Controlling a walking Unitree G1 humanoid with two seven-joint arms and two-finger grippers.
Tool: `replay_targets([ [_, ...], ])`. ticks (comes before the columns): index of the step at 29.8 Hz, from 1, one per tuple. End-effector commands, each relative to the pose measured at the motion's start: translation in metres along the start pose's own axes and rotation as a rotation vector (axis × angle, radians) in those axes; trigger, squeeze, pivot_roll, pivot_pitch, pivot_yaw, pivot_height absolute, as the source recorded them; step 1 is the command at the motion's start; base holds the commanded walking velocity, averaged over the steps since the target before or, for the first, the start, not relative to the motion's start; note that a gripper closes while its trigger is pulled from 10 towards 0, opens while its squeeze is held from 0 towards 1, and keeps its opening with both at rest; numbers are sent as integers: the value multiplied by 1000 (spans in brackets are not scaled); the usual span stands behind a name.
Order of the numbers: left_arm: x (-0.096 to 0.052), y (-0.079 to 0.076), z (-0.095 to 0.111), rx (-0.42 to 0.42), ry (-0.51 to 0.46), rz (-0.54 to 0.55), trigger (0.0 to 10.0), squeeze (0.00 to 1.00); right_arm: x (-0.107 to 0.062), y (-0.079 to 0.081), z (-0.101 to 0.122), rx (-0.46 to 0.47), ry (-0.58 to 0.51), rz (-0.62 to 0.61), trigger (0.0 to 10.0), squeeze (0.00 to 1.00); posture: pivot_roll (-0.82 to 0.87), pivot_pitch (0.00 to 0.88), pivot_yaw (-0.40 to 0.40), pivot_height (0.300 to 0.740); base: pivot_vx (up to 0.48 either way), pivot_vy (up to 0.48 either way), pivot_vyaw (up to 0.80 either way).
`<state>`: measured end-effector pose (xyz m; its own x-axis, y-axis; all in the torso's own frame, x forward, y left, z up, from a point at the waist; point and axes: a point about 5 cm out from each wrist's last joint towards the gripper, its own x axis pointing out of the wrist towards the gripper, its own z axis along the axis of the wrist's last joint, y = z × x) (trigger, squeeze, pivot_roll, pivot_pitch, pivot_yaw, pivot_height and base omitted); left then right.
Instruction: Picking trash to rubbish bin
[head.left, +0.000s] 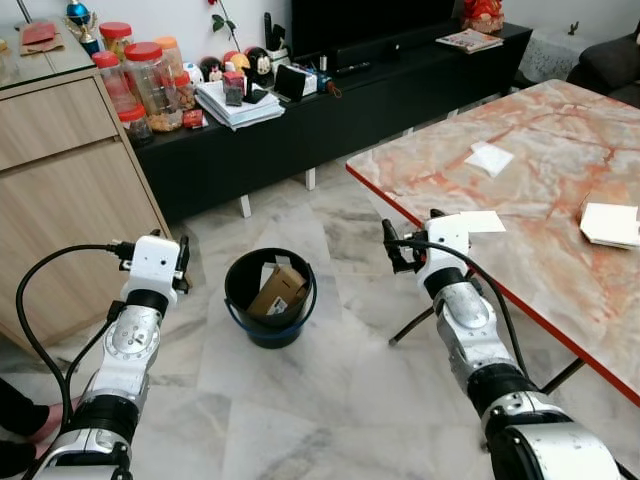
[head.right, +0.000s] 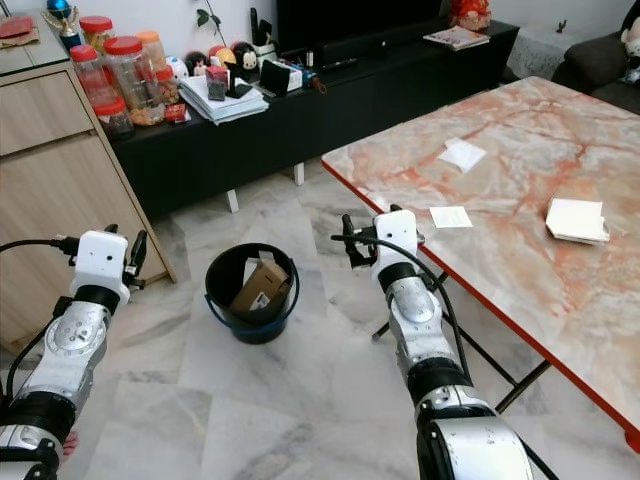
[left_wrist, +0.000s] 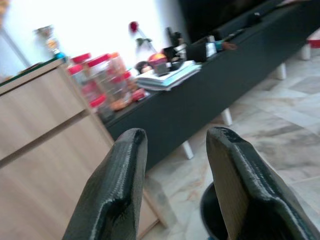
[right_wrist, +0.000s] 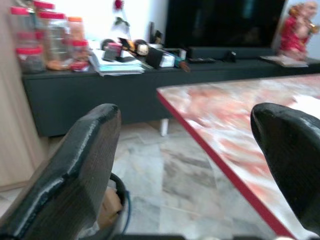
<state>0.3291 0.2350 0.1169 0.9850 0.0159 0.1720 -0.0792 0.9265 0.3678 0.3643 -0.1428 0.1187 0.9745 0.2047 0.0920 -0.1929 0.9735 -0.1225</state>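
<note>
three scraps left: white paper pieces lie on the marble table (head.left: 560, 200), so the work is only part done by my reading.
table: red-edged slab on the robot's right; reach over its near edge, not under it.
bin: black rubbish bin (head.left: 268, 297) stands on the floor between the arms, already holding a cardboard box (head.left: 277, 290).
right gripper: right gripper (head.left: 399, 247) hovers just beside the table's near edge, fingers spread wide, empty.
left gripper: left gripper (head.left: 183, 263) is raised left of the bin, fingers apart by a narrower gap, empty.
nearest trash: flat paper slip (head.left: 482, 221), just beyond the right wrist; slide one finger under an edge.
other trash: crumpled tissue (head.left: 490, 158) farther back; folded napkin stack (head.left: 610, 224) far right.
</note>
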Motion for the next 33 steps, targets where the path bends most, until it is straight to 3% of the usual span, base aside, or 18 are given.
replay_targets([
  [1, 4, -4, 7, 9, -30, -17, 10000, 0, 0, -8, 1, -1, 2, -22, 10000, 0, -18, 0, 15, 740, 0, 0, -800],
  [33, 2, -5, 9, -16, -38, -5, 10000, 0, 0, -3, 1, 6, 5, 0, 10000, 0, -13, 0, 8, 740, 0, 0, -800],
])
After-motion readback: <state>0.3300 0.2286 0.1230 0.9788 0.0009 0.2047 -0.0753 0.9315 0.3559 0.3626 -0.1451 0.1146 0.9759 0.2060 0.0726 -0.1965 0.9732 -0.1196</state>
